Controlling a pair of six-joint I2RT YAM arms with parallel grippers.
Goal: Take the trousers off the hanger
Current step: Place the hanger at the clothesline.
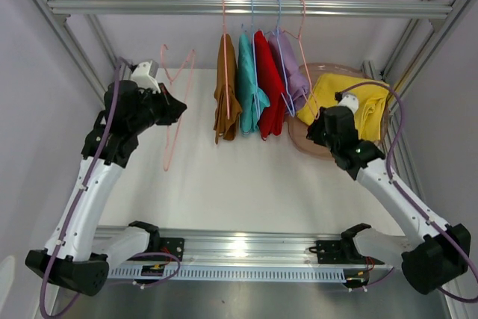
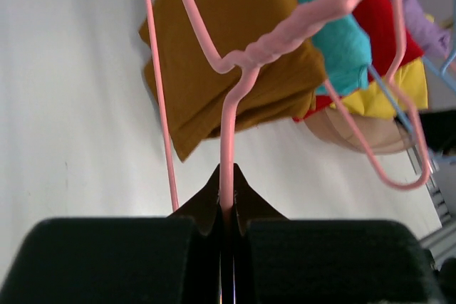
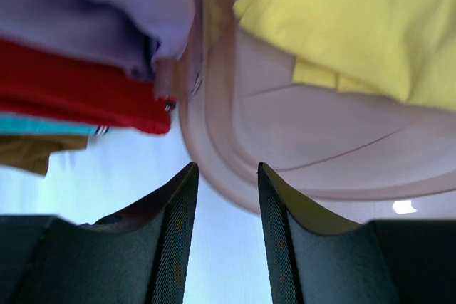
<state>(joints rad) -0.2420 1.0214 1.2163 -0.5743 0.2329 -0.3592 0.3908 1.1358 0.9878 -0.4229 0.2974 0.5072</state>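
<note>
1. Rail (image 1: 246,7): aluminium bar across the far side of the overhead view, used here as the landmark.
2. Brown trousers (image 1: 226,87), teal trousers (image 1: 246,84), red trousers (image 1: 267,87), lavender trousers (image 1: 287,65): hanging from the middle of the rail in that order, left to right. Each draped on its own thin wire hanger, all packed close together.
3. Yellow trousers (image 1: 366,98): off the rail, lower than the hanging row and to its right. Lying crumpled in a pinkish translucent tub (image 1: 302,140) and spilling over its right rim.
4. Tub: on the white table (image 1: 224,177), beneath the rail's right half, its left part hidden behind the lavender trousers.
5. Left hand (image 2: 226,176): beneath the rail's left end, well to the left of the brown trousers. Clamped fully closed on the wire of a pink hanger (image 2: 227,140). Hanger off the rail, tilted, with no cloth on it.
6. Right hand (image 3: 226,169): beneath the rail's right part, at the near left rim of the tub. Fingers partway apart, nothing between them, gripping nothing. Seen from the right wrist, tub rim just past the fingertips and yellow trousers further on.
</note>
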